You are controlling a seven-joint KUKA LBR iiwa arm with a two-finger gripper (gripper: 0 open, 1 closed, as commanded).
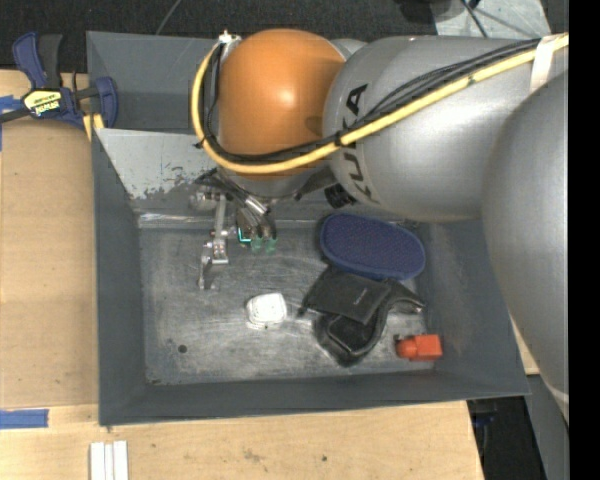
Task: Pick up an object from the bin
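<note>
one arm [430, 138] low in bin [118, 298]

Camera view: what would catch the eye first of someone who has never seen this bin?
The large silver arm with its round orange cover stands out most, reaching from the upper right over the grey bin. Its gripper hangs above bare floor in the bin's left half. To its right lie a blue oval pad, a black pouch, a small white piece and a red block.

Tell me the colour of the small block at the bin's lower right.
The block is orange-red, seen in the camera view.
</note>
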